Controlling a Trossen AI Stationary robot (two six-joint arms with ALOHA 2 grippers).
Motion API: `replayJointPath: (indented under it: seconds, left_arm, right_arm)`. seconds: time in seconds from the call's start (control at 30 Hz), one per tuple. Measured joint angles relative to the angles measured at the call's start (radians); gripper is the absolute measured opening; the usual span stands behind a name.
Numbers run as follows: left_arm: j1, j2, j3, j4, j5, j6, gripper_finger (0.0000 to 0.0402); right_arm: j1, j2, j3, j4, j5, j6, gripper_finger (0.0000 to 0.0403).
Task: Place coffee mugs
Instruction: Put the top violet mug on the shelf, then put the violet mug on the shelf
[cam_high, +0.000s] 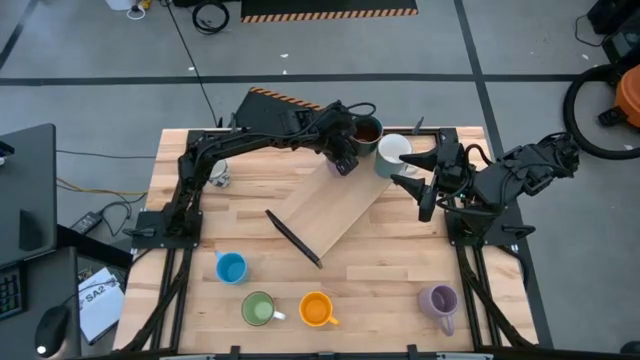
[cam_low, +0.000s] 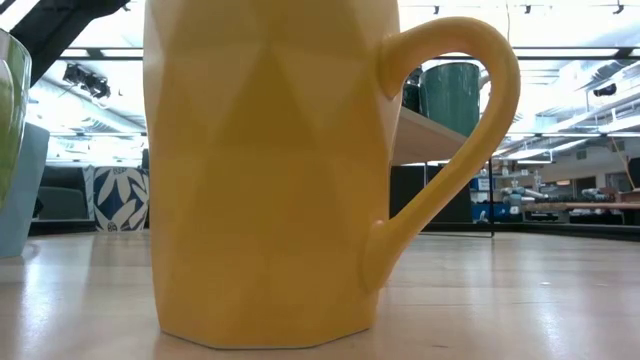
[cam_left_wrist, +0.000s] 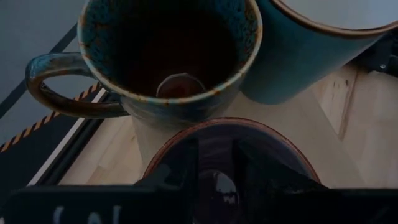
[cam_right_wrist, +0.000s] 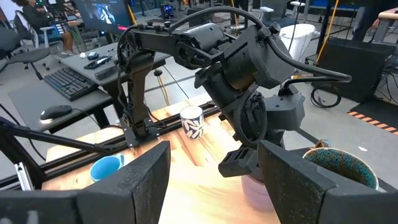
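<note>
My left gripper (cam_high: 343, 160) reaches over the far corner of a raised wooden board (cam_high: 335, 210) and is shut on a lilac mug (cam_right_wrist: 254, 186), dark inside with a brownish rim (cam_left_wrist: 231, 122). Just beyond it, the dark mug with the brown inside (cam_high: 367, 130) and a teal mug with a white inside (cam_high: 392, 155) stand upright on their bases. My right gripper (cam_high: 412, 170) is open and level beside the teal mug, touching nothing. Blue (cam_high: 231, 267), green (cam_high: 259, 308), orange (cam_high: 316, 309) and lilac (cam_high: 439, 300) mugs stand along the near edge. My left gripper comes at the lilac mug from above, pointing down over its mouth (cam_left_wrist: 273, 146). Its fingers (cam_left_wrist: 186, 168) stand close together inside the rim's outline. Which part of the wall they pinch is hidden by the gripper itself. The mug sits upright, low over the board.
A white mug with a dark leaf pattern (cam_high: 220, 177) stands near the left arm's base. The orange mug (cam_low: 260, 170) fills the low view. The board's dark lower edge (cam_high: 292, 238) faces bare tabletop. Desks, a keyboard and people show beyond the table.
</note>
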Motion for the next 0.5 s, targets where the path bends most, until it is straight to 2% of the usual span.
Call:
replayJointPath:
  seconds: [0.33, 0.5]
  left_arm:
    - [0.0, -0.04, 0.001, -0.007, 0.003, -0.007, 0.0105]
    - [-0.009, -0.084, 0.002, -0.016, 0.065, -0.011, 0.0105]
  right_arm:
    - [0.0, 0.0, 0.0, 0.0, 0.0, 0.0, 0.0247]
    - [0.0, 0.0, 0.0, -0.017, -0.002, 0.0, 0.0247]
